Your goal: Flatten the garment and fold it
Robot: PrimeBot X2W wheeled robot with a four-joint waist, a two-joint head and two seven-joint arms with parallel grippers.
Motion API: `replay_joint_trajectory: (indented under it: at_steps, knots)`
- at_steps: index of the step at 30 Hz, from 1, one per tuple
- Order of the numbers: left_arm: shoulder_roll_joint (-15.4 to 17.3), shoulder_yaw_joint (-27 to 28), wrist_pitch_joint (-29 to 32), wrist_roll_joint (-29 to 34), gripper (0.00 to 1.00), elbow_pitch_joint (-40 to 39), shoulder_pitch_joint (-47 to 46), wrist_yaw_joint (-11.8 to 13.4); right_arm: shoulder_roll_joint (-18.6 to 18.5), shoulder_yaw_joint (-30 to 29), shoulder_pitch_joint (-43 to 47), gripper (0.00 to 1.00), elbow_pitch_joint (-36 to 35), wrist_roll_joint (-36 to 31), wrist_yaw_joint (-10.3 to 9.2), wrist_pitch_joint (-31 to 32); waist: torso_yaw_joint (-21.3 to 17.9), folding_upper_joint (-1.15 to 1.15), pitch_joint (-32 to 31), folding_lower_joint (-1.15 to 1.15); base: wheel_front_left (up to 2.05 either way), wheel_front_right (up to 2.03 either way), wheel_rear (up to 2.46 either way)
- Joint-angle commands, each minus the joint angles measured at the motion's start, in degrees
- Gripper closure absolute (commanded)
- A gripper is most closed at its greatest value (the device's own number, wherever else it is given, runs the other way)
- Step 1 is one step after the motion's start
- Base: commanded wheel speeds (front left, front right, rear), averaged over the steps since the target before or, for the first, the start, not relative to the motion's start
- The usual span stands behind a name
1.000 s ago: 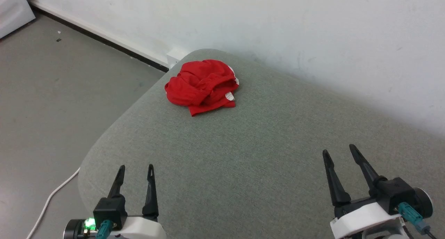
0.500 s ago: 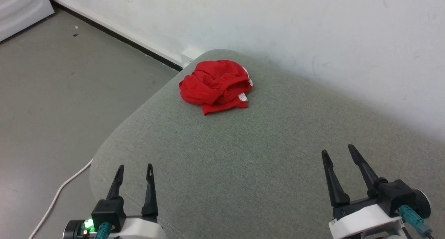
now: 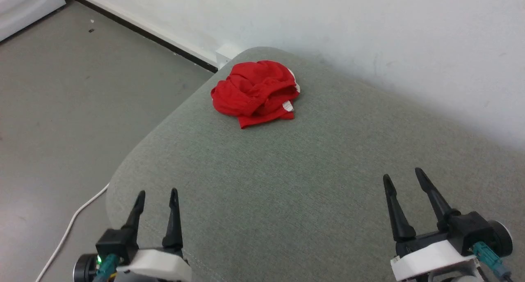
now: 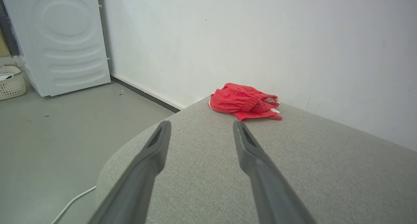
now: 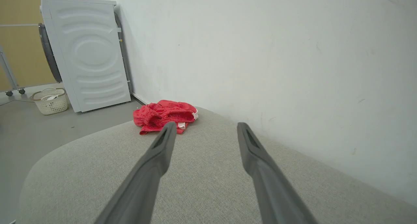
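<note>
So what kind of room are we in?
Probably a laundry area: a white washing machine against the wall, a laundry basket on the floor beside it, and crumpled red shorts on the grey fabric-covered surface.

The left gripper and right gripper sit low, fingers apart and empty, pointing forward; the right one angles slightly leftward.

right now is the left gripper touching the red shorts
Apart. The head view shows bare grey cushion between the open left gripper, near the front edge, and the crumpled red shorts at the far corner.
</note>
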Motion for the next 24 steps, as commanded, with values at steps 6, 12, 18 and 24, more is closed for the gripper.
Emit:
replay_joint_trajectory:
  at_steps: [6,12,18,24]
  knots:
    - [3.7,1.1,4.1,-2.7,0.0,2.8,-12.0,-3.8,0.2,0.0,-2.9,0.0,-1.8,-2.8,-0.12,-0.3,-7.3,0.0,8.3,0.0,0.0,0.0,0.0]
    - [7.1,0.8,8.7,-4.1,0.0,6.4,-22.8,-6.8,0.2,0.8,-5.2,0.0,-3.9,-4.4,-0.12,-0.3,-11.9,0.0,14.6,0.0,0.0,0.0,0.0]
    - [12.6,1.0,15.8,-7.6,0.0,14.0,-38.0,-9.0,-0.5,1.1,-8.3,0.0,-6.3,-6.7,-0.12,-0.3,-17.1,0.0,21.7,0.0,0.0,0.0,0.0]
    - [18.0,0.1,28.9,-12.8,0.0,25.8,-50.9,-9.7,-1.0,1.3,-10.7,0.0,-7.9,-7.5,-0.12,-0.3,-21.4,0.0,27.2,0.0,0.0,0.0,0.0]
